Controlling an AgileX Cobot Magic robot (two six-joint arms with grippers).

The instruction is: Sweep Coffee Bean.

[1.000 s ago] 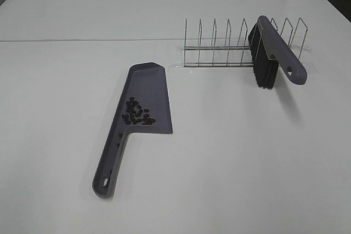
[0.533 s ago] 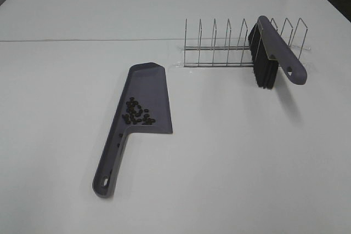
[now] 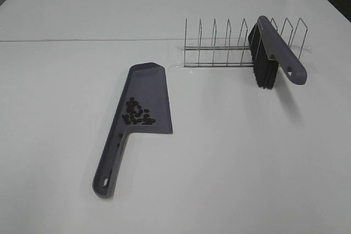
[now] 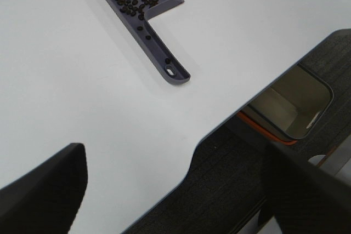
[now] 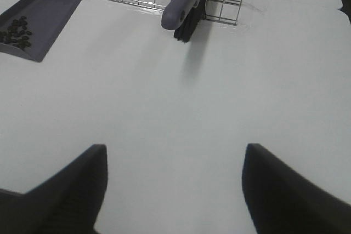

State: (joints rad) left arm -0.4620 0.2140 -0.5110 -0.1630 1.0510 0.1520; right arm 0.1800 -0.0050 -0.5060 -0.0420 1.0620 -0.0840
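The coffee beans (image 3: pixel 137 113) lie in a small dark heap on the grey-purple dustpan (image 3: pixel 147 92), near where the blade meets the handle. They also show in the left wrist view (image 4: pixel 131 3) and the right wrist view (image 5: pixel 16 29). A grey-purple brush (image 3: pixel 272 50) with black bristles rests in the wire rack (image 3: pixel 230 45). My left gripper (image 4: pixel 181 190) is open and empty, well away from the dustpan handle (image 4: pixel 170 69). My right gripper (image 5: pixel 173 190) is open and empty, short of the brush (image 5: pixel 189 1). Neither arm shows in the high view.
The white table (image 3: pixel 230 157) carries only the dustpan and the rack. In the left wrist view the table's front edge (image 4: pixel 219 127) shows, with a bin (image 4: pixel 288 108) on the dark floor below it.
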